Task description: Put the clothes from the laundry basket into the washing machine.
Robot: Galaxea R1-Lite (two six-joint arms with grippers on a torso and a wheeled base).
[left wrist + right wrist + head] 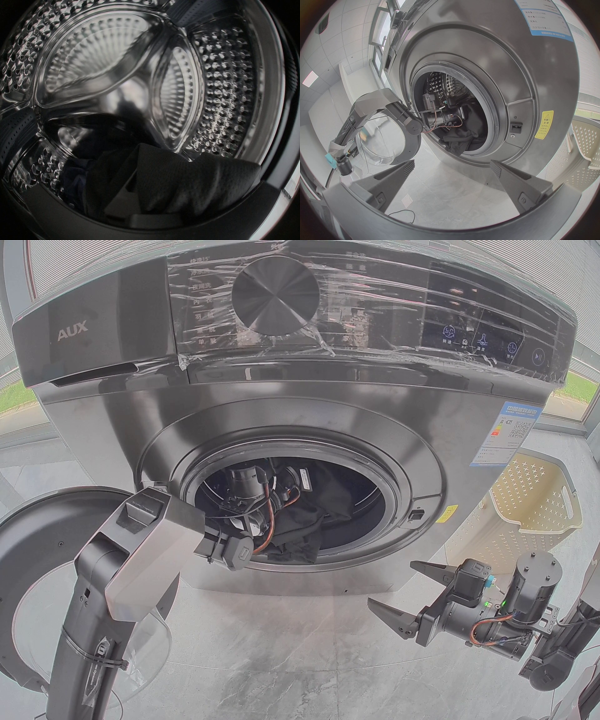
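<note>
The grey washing machine (300, 396) stands with its round door (37, 552) swung open to the left. My left arm's wrist (250, 502) is inside the drum opening. A black garment (312, 515) lies in the drum and hangs over the lower rim of the opening. In the left wrist view the black garment (187, 181) spreads close below the camera, with the steel drum (218, 93) behind it. Something dark blue (75, 181) lies deeper inside. My right gripper (394, 584) is open and holds nothing, low in front of the machine to the right of the opening.
A cream perforated laundry basket (531, 502) stands right of the machine, beside my right arm; its side also appears in the right wrist view (581, 150). Grey tiled floor (281, 646) lies in front of the machine. The open door takes up the left side.
</note>
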